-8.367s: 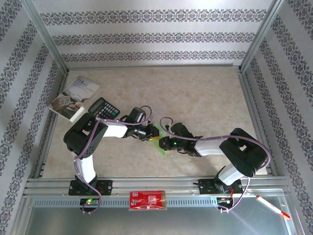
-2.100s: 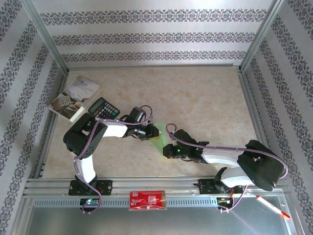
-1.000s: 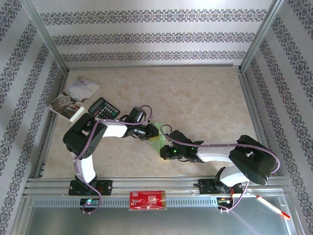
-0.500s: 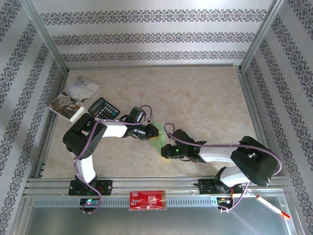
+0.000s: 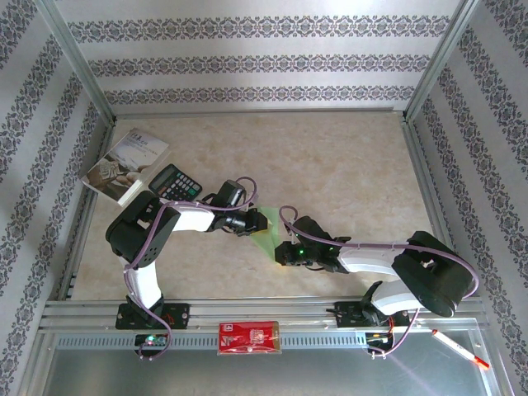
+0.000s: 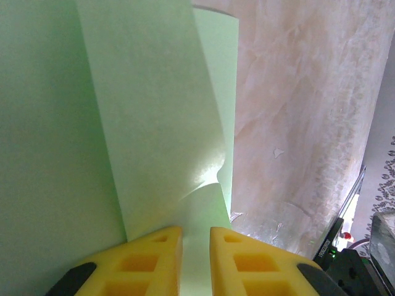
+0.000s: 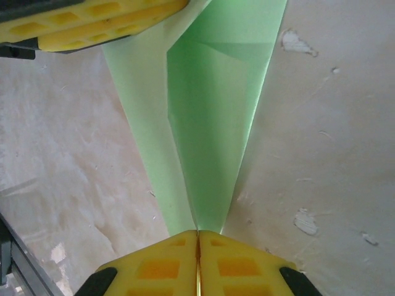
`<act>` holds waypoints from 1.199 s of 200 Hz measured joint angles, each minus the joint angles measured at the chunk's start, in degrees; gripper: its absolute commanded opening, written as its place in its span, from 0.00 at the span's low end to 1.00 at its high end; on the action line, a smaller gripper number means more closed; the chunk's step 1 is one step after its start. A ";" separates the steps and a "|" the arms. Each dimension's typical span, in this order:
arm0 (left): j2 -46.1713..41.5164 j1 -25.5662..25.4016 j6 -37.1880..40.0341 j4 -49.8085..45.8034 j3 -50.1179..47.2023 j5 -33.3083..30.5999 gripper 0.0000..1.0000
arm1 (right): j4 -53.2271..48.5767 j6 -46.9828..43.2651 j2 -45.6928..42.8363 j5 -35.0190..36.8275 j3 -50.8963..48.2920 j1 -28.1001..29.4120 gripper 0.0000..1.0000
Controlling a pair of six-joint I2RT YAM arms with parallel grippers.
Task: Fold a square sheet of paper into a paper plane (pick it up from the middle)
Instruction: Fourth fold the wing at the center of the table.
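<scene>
Right wrist: my plane (image 7: 210,123), thin creased green paper, tapers lengthwise to a point clamped in the right gripper (image 7: 198,237); left gripper (image 6: 196,237) sits part open at the wide end.

Bulky black joint housings and white tube links on the left arm (image 5: 194,219) and the right arm (image 5: 369,262), with thin purple cables (image 5: 283,216) looping along both. Small green light (image 5: 298,252) at the right wrist, another beside the left base. Yellow fingers (image 6: 145,262) with recessed rectangular pockets in their faces, set on black brackets with rounded corners.
</scene>
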 measured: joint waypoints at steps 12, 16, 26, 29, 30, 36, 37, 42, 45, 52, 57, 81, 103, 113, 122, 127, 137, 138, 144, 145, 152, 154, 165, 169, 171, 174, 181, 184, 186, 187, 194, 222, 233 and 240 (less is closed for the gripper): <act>-0.11 0.00 -0.04 0.04 -0.17 -0.07 0.19 | -0.13 -0.31 0.00 -0.17 0.00 -0.31 0.08; -0.22 -0.02 -0.04 0.04 -0.28 -0.15 0.20 | -0.28 -0.61 0.00 -0.31 0.02 -0.48 0.08; -0.46 -0.07 -0.09 0.07 -0.55 -0.24 0.19 | -0.57 -1.42 0.00 -0.59 0.02 -0.87 0.08; -0.52 -0.07 -0.20 0.07 -0.63 -0.26 0.20 | -0.72 -1.70 0.00 -0.63 0.04 -0.98 0.08; -0.55 -0.09 -0.28 0.09 -0.66 -0.28 0.19 | -0.74 -1.73 0.00 -0.66 0.04 -1.01 0.08; -0.68 -0.13 -0.44 0.13 -0.85 -0.42 0.19 | -1.03 -2.32 0.00 -0.96 0.09 -1.33 0.08; -0.70 -0.13 -0.48 0.15 -0.87 -0.42 0.19 | -1.14 -2.47 0.00 -1.01 0.09 -1.40 0.08; -0.81 -0.17 -0.61 0.22 -1.05 -0.46 0.20 | -1.40 -2.89 0.00 -1.18 0.20 -1.64 0.08; -0.85 -0.20 -0.74 0.26 -1.14 -0.55 0.19 | -1.68 -3.15 0.00 -1.33 0.31 -1.79 0.08; -0.94 -0.39 -1.11 0.55 -1.33 -0.68 0.20 | -2.05 -3.72 0.00 -1.64 0.52 -2.01 0.09; -1.05 -0.44 -1.40 0.85 -1.51 -0.90 0.20 | -2.49 -4.26 -0.02 -1.88 0.70 -2.25 0.09; -1.31 -0.63 -2.23 1.40 -1.95 -1.49 0.20 | -4.00 -6.08 -0.02 -2.73 1.20 -2.36 0.13; -1.46 -0.83 -2.67 1.73 -2.14 -2.05 0.20 | -5.18 -7.02 -0.07 -3.41 1.49 -2.36 0.16; -1.46 -0.87 -2.84 1.75 -2.14 -2.14 0.20 | -5.70 -7.30 -0.28 -3.61 1.64 -2.36 0.17; -1.46 -0.87 -2.91 1.75 -2.14 -2.19 0.20 | -6.27 -7.43 -0.63 -3.76 1.77 -2.36 0.18; -1.46 -0.87 -2.99 1.75 -2.14 -2.23 0.20 | -6.49 -7.45 -0.83 -3.85 1.86 -2.36 0.19; -1.46 -0.87 -3.08 1.75 -2.14 -2.29 0.20 | -6.86 -7.45 -1.25 -4.00 2.05 -2.36 0.19; -1.46 -0.87 -3.08 1.75 -2.14 -2.29 0.20 | -6.88 -7.48 -1.29 -4.00 2.10 -2.36 0.19; -1.49 -0.87 -3.10 1.73 -2.14 -2.29 0.20 | -6.97 -7.48 -1.40 -4.04 2.25 -2.36 0.20; -1.49 -0.87 -3.10 1.75 -2.14 -2.29 0.19 | -6.99 -7.48 -1.40 -4.04 2.27 -2.36 0.20; -1.49 -0.87 -3.10 1.75 -2.14 -2.32 0.20 | -7.15 -7.56 -1.40 -4.04 2.56 -2.36 0.20; -1.49 -0.87 -3.10 1.75 -2.14 -2.32 0.20 | -7.17 -7.58 -1.40 -4.04 2.62 -2.36 0.20; -1.49 -0.87 -3.10 1.75 -2.14 -2.32 0.20 | -7.30 -7.61 -1.40 -4.07 2.97 -2.36 0.20; -1.49 -0.87 -3.10 1.73 -2.14 -2.32 0.20 | -7.34 -7.61 -1.40 -4.07 3.08 -2.36 0.20; -1.49 -0.87 -3.10 1.75 -2.14 -2.32 0.20 | -7.34 -7.61 -1.40 -4.07 3.13 -2.36 0.20; -1.49 -0.87 -3.10 1.73 -2.14 -2.32 0.20 | -7.39 -7.61 -1.40 -4.07 3.23 -2.36 0.20; -1.49 -0.87 -3.10 1.73 -2.14 -2.32 0.20 | -7.43 -7.63 -1.40 -4.09 3.45 -2.36 0.20; -1.49 -0.87 -3.10 1.73 -2.14 -2.32 0.19 | -7.48 -7.63 -1.40 -4.09 3.56 -2.36 0.20; -1.49 -0.87 -3.10 1.73 -2.14 -2.32 0.20 | -7.52 -7.63 -1.40 -4.09 3.65 -2.36 0.19; -1.49 -0.87 -3.10 1.73 -2.14 -2.32 0.20 | -7.52 -7.63 -1.38 -4.09 3.69 -2.36 0.19; -1.49 -0.87 -3.10 1.73 -2.14 -2.32 0.19 | -7.56 -7.65 -1.33 -4.15 3.93 -2.36 0.18; -1.51 -0.87 -3.08 1.73 -2.14 -2.32 0.19 | -7.58 -8.00 -0.37 -4.48 4.90 -2.36 0.13; -1.51 -0.87 -3.08 1.73 -2.14 -2.32 0.20 | -7.58 -8.09 0.11 -4.48 4.96 -2.36 0.12; -1.51 -0.87 -3.08 1.70 -2.14 -2.32 0.19 | -7.56 -8.13 0.42 -4.50 4.96 -2.36 0.11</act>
